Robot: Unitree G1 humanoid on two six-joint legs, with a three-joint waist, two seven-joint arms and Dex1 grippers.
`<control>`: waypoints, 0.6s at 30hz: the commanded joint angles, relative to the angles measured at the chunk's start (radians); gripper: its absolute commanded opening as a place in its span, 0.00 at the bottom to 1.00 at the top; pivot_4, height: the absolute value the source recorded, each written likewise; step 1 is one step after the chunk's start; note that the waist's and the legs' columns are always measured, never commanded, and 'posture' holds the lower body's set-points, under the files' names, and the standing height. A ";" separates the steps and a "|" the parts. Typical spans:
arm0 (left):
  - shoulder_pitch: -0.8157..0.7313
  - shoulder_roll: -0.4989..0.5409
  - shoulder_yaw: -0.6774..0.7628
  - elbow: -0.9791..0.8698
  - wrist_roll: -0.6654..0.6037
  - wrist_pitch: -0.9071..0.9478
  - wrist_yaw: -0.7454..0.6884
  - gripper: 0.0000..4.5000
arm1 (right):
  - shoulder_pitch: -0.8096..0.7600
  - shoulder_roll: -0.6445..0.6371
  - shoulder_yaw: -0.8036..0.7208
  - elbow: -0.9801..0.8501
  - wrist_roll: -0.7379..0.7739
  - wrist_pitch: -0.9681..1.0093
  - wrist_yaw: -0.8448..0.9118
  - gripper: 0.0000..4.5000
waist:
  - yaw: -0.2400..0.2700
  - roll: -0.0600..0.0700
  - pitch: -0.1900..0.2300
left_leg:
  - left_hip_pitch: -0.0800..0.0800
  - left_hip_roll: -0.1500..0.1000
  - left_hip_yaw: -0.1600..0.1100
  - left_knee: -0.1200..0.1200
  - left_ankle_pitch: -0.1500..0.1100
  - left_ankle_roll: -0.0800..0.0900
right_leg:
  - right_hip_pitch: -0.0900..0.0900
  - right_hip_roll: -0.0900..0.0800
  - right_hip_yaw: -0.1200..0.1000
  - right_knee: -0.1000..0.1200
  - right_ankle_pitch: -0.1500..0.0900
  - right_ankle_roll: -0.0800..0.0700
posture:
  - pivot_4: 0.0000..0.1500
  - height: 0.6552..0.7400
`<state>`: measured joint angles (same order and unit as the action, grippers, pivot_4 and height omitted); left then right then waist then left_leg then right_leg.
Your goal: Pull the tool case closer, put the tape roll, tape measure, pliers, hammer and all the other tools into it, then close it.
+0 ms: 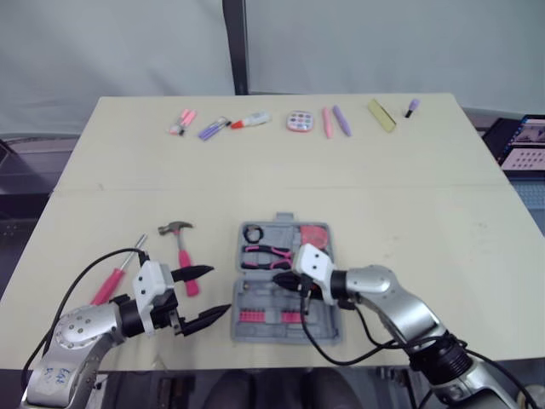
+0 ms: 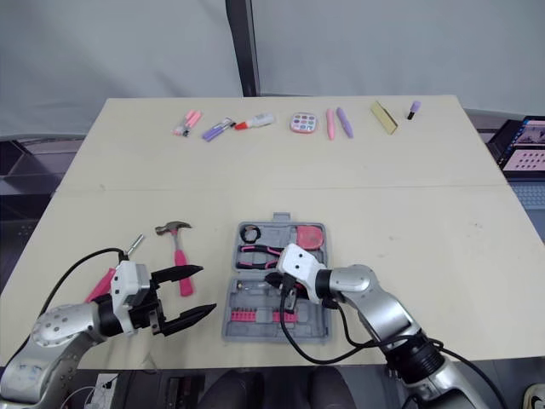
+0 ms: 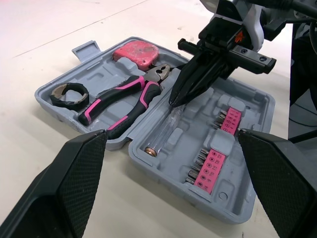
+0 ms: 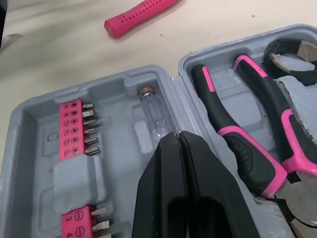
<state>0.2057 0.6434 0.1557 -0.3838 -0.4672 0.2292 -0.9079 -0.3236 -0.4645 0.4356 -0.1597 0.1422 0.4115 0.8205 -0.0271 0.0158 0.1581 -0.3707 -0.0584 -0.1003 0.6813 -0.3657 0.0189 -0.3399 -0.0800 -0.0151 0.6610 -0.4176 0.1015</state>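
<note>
Hammer [image 1: 182, 252]: flat on surface [image 1: 426, 221], just left of the open tool case [image 1: 255, 331], not yet packed. Long axis runs roughly away from the robot, steel head at the far end, pink handle toward the robot and canted slightly right.

Left gripper [image 1: 220, 290] is the nearer arm. Its fingers are spread wide and point right, toward the case. In the head views the farther finger crosses the handle near its butt, and the butt shows in the gap between the two. Contact or clearance: cannot tell.

Key relation: the fingers' opening runs along the handle, not across it. Judgement: the wrist needs to turn so the fingers straddle the handle's width before any closing, then carry right into the case.

Right gripper [image 4: 178, 135]: fingers pressed together and pinching nothing. Tips rest at the clear driver handle [image 4: 154, 116], which lies in its slot in the near half of the case beside the pink bit strips [image 4: 77, 126]. Probably seating that piece. This arm sits over the case, which may crowd a hand-in from the left.

Far half of the case holds the pliers [image 3: 124, 96], tape roll [image 3: 69, 94] and tape measure [image 3: 136, 52].

Pink screwdriver [image 1: 109, 285]: on the surface left of the left gripper, also still out.
</note>
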 commanded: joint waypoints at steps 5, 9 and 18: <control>0.002 0.001 -0.002 -0.039 -0.006 -0.001 0.005 1.00 | 0.002 0.007 0.015 -0.013 -0.016 -0.018 0.028 0.02 | 0.000 0.000 0.000 | 0.000 0.000 0.000 0.000 0.000 0.000 | 0.000 0.000 0.000 0.000 0.000 0.000 | 1.00 0.69; 0.006 0.002 0.000 -0.042 -0.005 0.001 0.006 1.00 | -0.005 0.002 0.030 0.005 -0.039 -0.008 0.025 0.02 | 0.000 0.000 0.000 | 0.000 0.000 0.000 0.000 0.000 0.000 | 0.000 0.000 0.000 0.000 0.000 0.000 | 1.00 0.69; 0.006 0.002 -0.002 -0.041 -0.005 -0.001 0.010 1.00 | -0.014 0.003 0.034 0.014 -0.053 0.026 0.034 0.02 | 0.000 0.000 0.000 | 0.000 0.000 0.000 0.000 0.000 0.000 | 0.000 0.000 0.000 0.000 0.000 0.000 | 1.00 0.69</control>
<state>0.2069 0.6434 0.1557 -0.3889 -0.4672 0.2318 -0.8982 -0.3380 -0.4630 0.4645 -0.1499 0.0939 0.4270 0.8372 -0.0271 0.0158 0.1581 -0.3702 -0.0583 -0.1004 0.6814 -0.3657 0.0189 -0.3398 -0.0801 -0.0151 0.6612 -0.4176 0.1015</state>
